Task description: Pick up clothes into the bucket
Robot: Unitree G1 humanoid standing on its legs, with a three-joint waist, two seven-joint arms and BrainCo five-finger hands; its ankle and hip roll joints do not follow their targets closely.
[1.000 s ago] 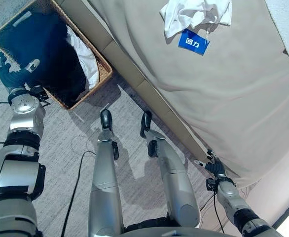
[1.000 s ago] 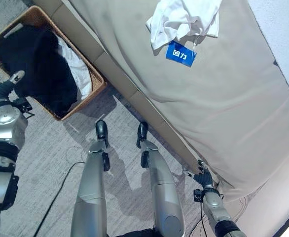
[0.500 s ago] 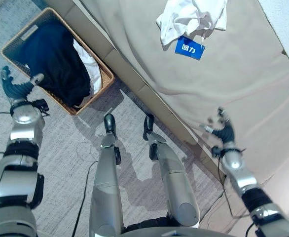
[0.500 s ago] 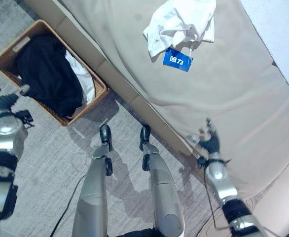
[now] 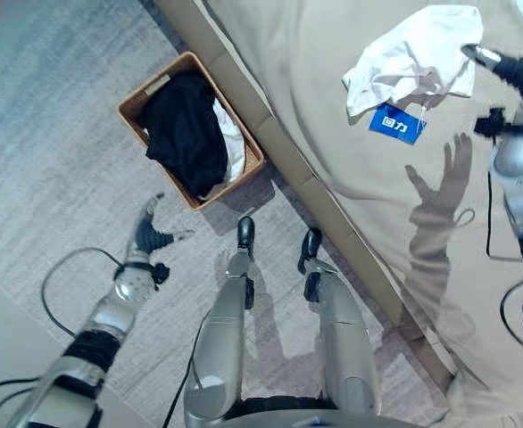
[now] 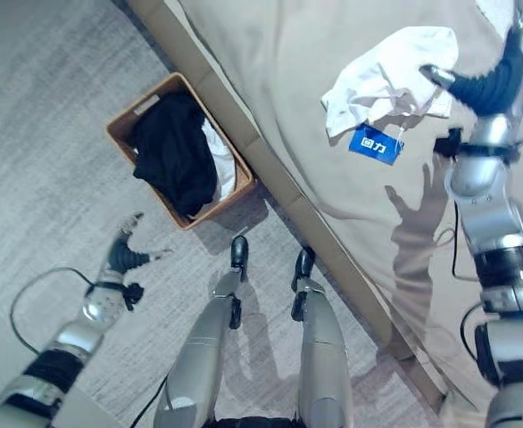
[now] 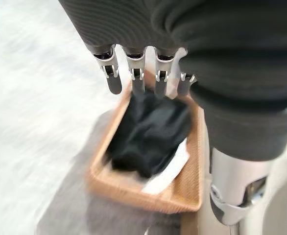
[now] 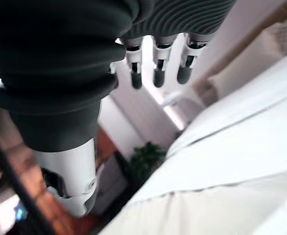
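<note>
Risk: snagging blue tag [image 5: 397, 124] under white garment [image 5: 413, 64] | right hand [image 5: 518, 69] open just beside it | left hand [image 5: 148, 234] open, empty, near wicker basket [image 5: 135, 100]

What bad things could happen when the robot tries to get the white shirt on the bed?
The right hand is open beside the white shirt and holds nothing, so it might grab only an edge and drop it. The basket sits on the floor past the bed's edge, so the shirt could land on the carpet. The black clothes already bulge over its rim.

Left hand [image 5: 147, 236] low, open; right hand [image 6: 485, 85] raised, open
</note>
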